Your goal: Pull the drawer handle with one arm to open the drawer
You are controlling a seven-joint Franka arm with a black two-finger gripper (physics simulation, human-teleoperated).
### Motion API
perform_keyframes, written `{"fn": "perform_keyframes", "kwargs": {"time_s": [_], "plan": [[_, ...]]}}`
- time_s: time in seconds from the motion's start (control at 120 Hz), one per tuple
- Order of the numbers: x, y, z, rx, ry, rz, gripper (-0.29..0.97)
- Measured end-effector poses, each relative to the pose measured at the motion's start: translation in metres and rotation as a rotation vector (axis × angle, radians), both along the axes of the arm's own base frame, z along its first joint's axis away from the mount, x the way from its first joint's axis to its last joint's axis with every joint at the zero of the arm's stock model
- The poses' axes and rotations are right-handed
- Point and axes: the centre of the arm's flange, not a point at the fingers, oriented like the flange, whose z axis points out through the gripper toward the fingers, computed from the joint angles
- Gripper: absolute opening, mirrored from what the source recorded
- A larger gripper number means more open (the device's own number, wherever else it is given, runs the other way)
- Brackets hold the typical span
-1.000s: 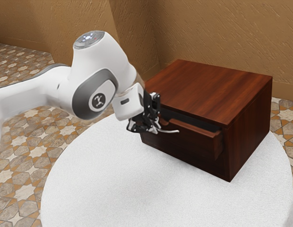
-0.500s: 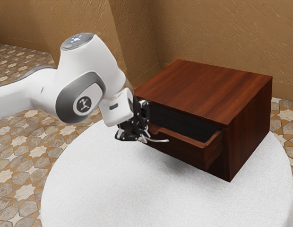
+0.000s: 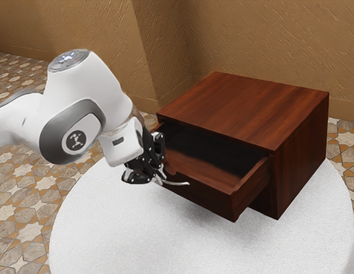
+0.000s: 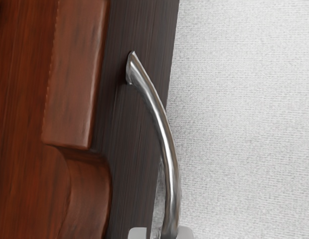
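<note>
Tool point(image 3: 149, 174) clenched on handle point(image 3: 176, 183), at bar's end nearest arm. Handle's long axis runs along drawer point(image 3: 214, 178) front, crosswise to slide direction. Drawer stands partly out of cabinet point(image 3: 245, 108), with dark hollow visible behind front. Cabinet sits on white tabletop point(image 3: 137, 228), to exterior view's right of tool. Judgement: further pull should go straight away from cabinet, toward exterior view's lower left, without twist.
</note>
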Motion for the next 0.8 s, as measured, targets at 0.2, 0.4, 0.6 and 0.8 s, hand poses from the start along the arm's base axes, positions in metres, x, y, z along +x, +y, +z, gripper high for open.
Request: {"fn": "perform_keyframes", "kwargs": {"time_s": [0.2, 0.4, 0.6, 0.8], "plan": [[-0.018, 0.004, 0.002, 0.003, -0.008, 0.018, -0.08], [-0.039, 0.005, 0.004, 0.000, -0.010, 0.032, -0.06], [-0.064, -0.012, 0.048, 0.009, -0.091, 0.024, 0.18], [-0.075, -0.034, 0.098, 0.012, -0.138, 0.001, 0.48]]}}
